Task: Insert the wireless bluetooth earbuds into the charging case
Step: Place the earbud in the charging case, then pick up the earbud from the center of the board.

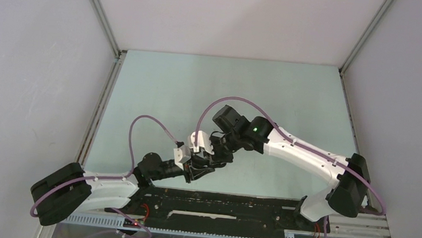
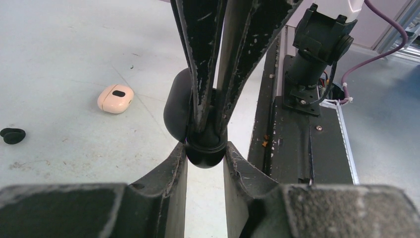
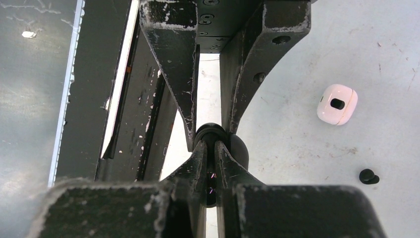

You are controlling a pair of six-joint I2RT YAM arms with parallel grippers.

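My left gripper [image 2: 205, 148] is shut on an open black charging case [image 2: 205, 158], its lid [image 2: 176, 106] swung to the left. It holds the case above the table near the front rail. My right gripper [image 3: 211, 145] is pinched on a small black earbud [image 3: 211, 187], and its fingertips reach into the case mouth [image 3: 210, 130]. In the top view the two grippers [image 1: 208, 160] meet tip to tip. A second black earbud [image 2: 12, 135] lies loose on the table and also shows in the right wrist view [image 3: 368, 176].
A pale pink-cream pebble case [image 2: 115, 98] lies shut on the table near the loose bud, and also shows in the right wrist view [image 3: 337, 103]. The black base rail [image 1: 229, 208] runs along the near edge. Enclosure walls stand at the left, right and back.
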